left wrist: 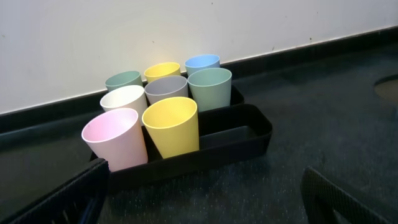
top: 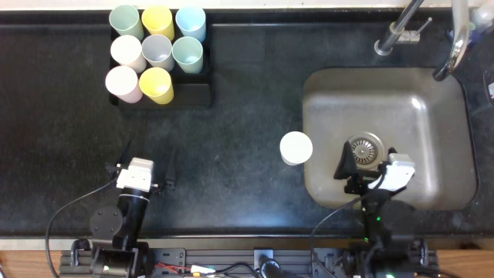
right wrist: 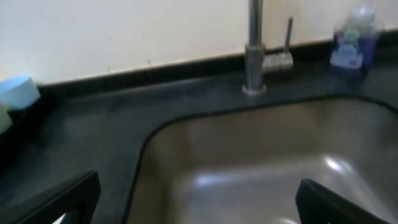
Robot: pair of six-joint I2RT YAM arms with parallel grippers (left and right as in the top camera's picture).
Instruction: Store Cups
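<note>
Left hand: is being held open, its fingers spread wide, over bare tabletop.
Right hand: is also being held open, and is hanging over the sink, close to the drain.
Tray: is being kept ahead of the left hand, well apart from it, against the wall.
Cups: eight are being held upright in the tray, in three rows.
Nearest row: a pink cup and a yellow cup are being shown closest to the left hand.
Far row: a blue cup is being kept farthest from the left hand, at the wall.
Open slot: is being shown empty beside the yellow cup, on the side toward the right hand.
Loose cup: is being left on the tabletop outside the tray, just beside the sink's rim. It is near the right hand, on its left, and well apart from the left hand.
Tap: is being seen ahead of the right hand, beyond the sink.
</note>
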